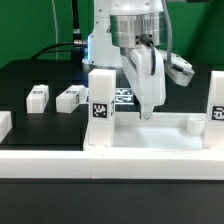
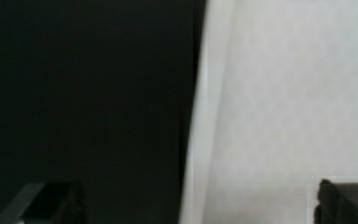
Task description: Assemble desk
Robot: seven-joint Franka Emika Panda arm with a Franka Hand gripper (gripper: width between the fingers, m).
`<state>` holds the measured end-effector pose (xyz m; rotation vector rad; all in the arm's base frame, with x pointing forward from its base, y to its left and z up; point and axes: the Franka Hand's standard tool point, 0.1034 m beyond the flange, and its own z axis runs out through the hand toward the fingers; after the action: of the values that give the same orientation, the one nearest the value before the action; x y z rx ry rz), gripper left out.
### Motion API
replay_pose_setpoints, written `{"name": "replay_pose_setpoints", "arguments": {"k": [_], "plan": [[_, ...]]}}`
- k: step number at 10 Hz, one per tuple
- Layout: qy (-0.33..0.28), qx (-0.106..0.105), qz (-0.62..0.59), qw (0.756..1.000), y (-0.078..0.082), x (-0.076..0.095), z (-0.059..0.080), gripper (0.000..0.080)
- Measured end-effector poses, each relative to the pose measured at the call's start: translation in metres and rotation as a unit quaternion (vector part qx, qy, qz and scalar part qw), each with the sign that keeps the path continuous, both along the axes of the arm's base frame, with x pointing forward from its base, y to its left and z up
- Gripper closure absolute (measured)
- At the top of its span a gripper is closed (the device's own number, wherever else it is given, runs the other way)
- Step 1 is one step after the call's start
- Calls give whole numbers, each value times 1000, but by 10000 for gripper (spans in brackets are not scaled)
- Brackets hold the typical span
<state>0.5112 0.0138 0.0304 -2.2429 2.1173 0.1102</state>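
Observation:
The desk slab [image 1: 150, 132] lies flat at the front of the black table. One white leg [image 1: 100, 95] with a tag stands upright in its corner at the exterior view's left. Another tagged leg [image 1: 216, 102] stands at its right end. Two loose legs [image 1: 38, 97] [image 1: 70, 98] lie on the table to the left. My gripper [image 1: 148, 110] points down just above the slab's back edge, between the two upright legs. In the wrist view my gripper [image 2: 192, 192] is open and empty, its fingertips [image 2: 44, 203] wide apart over the slab's edge [image 2: 291, 100] and the black table.
The marker board [image 1: 123, 96] lies behind the slab, partly hidden by the arm. Another white block [image 1: 4, 124] is cut off at the exterior view's left edge. A long low white rail [image 1: 50, 160] runs along the table's front.

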Motion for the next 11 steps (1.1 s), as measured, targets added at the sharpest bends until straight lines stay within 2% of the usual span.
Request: {"name": "replay_pose_setpoints", "arguments": {"k": [3,6,9,10,11], "plan": [[18,-8,3,1000,4,-12,-21,151],[19,-10,14,1000,-3,-14,-24,151],[19,-12,25,999,-10,-15,-24,552],[18,-12,27,999,-10,-15,-24,552],[12,-15,24,1000,-10,-12,-23,715]]}}
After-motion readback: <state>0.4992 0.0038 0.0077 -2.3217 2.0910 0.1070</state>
